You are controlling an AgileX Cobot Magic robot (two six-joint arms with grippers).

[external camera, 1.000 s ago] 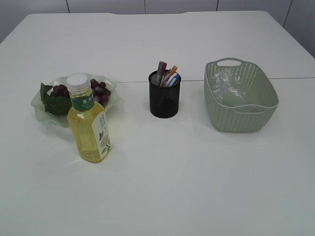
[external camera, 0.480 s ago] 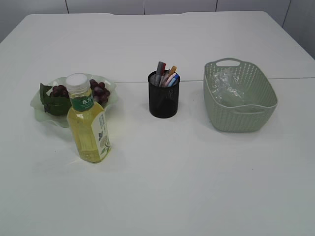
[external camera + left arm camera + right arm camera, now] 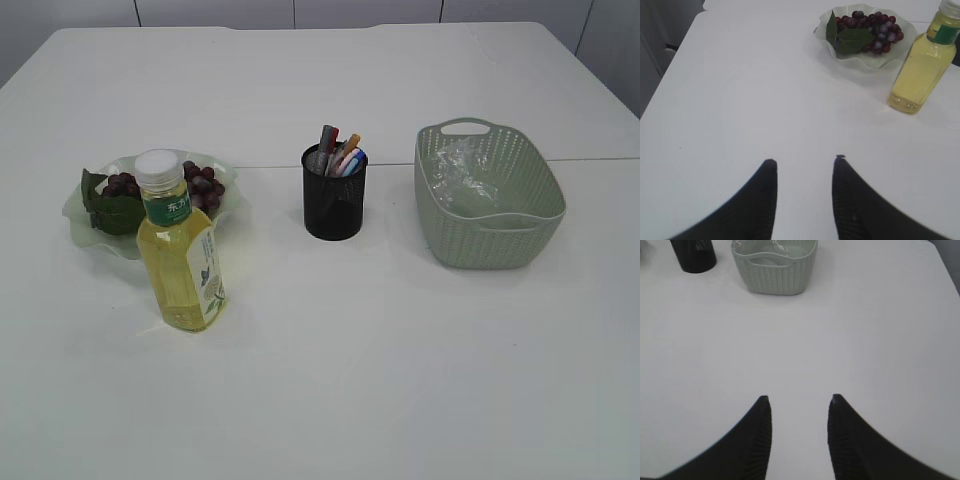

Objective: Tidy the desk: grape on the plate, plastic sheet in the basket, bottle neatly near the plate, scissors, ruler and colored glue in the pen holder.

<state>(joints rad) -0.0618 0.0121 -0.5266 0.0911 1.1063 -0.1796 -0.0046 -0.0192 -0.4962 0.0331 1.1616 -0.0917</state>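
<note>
nothing on the desk has moved. i see left gripper [image 3: 804, 162] and right gripper [image 3: 797, 399] parted, empty, wrist-views only; bottle [image 3: 178, 245] just before plate [image 3: 85, 232].

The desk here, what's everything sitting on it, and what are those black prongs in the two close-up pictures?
Table: one, white.
Plate: one, pale green, left.
Grapes: one dark bunch with leaves, on the plate.
Bottle: one, yellow liquid, upright, in front of the plate.
Pen holder: one, black mesh, centre, holding coloured items.
Basket: one, pale green, right.
Plastic sheet: one, clear, inside the basket.
Left gripper: black, open, empty.
Right gripper: black, open, empty.
</note>
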